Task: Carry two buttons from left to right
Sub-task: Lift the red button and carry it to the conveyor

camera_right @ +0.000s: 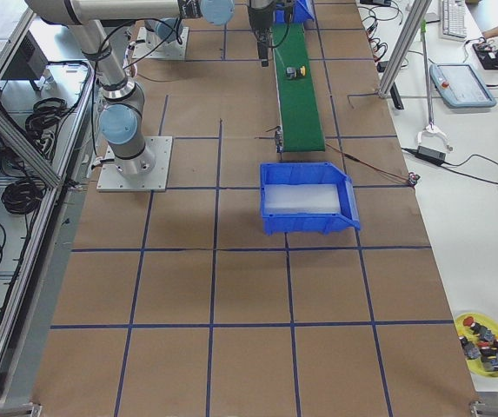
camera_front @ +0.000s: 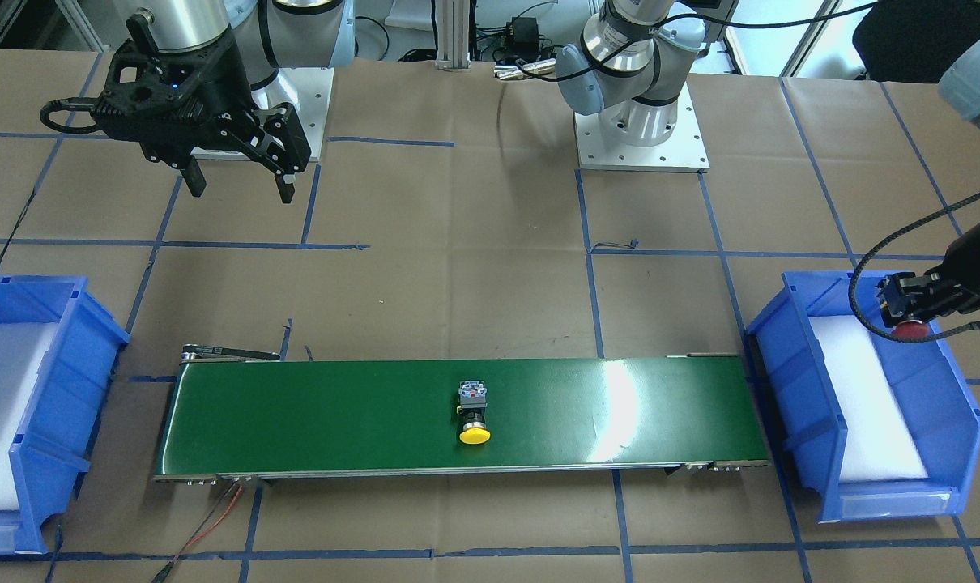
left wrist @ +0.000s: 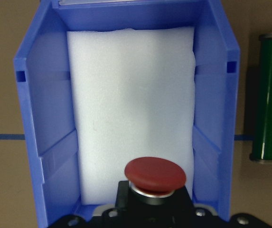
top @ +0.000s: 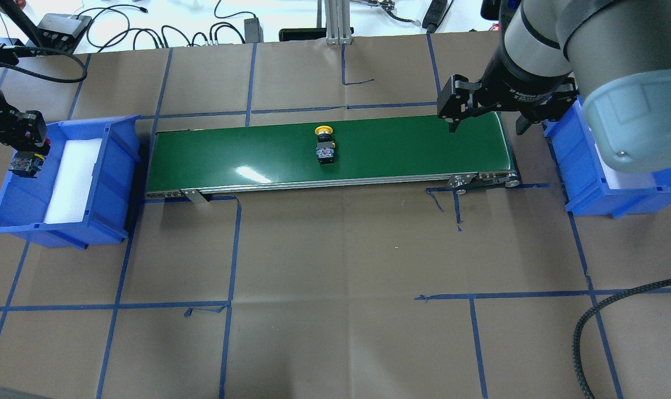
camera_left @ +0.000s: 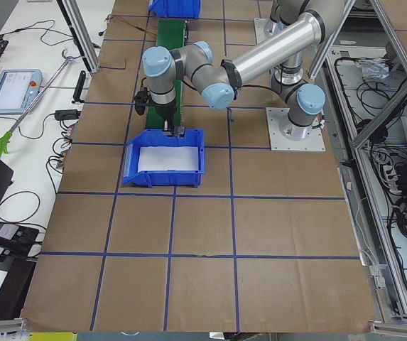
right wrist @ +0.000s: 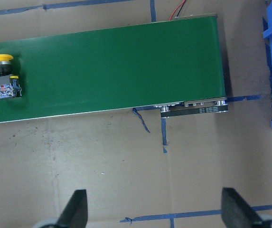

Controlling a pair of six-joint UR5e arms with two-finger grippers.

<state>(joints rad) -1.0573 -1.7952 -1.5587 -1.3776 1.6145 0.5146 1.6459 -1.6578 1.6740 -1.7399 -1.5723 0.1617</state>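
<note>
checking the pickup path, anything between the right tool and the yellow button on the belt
Nothing: in the overhead view only bare green belt lies between the right tool and the yellow button.

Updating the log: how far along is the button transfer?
Done: nothing; the right bin shows only white foam. In hand: the yellow button lies midway on the green belt; the left gripper holds the red button over the left bin. Left: both must reach the right bin; the right gripper hangs open by the belt's end.
</note>
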